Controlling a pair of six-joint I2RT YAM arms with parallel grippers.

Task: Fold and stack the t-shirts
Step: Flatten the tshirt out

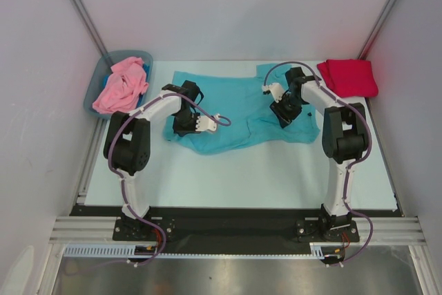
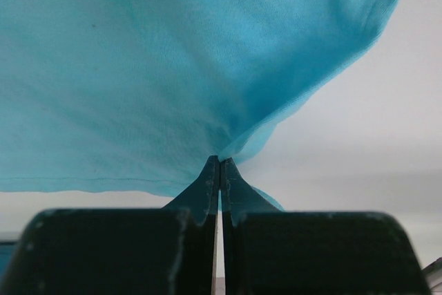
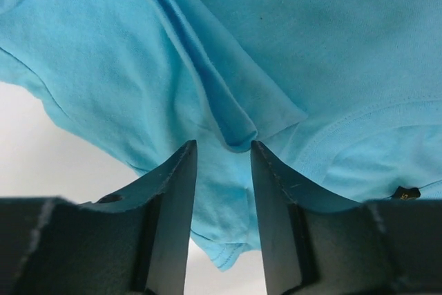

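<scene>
At the cloth's left edge, the left claw (image 2: 219,162) is clenched on the teal shirt (image 1: 231,101); the right claw (image 3: 221,144) stands parted astride a fold of it. That shirt lies spread on the surface (image 1: 242,170), the pink shirt (image 1: 121,86) in the bin (image 1: 135,54), the red shirt (image 1: 349,76) far right.

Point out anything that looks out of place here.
The pink t-shirt lies crumpled in the bin, unlike the neatly folded red t-shirt. The teal t-shirt is rumpled and bunched mid-table.
</scene>
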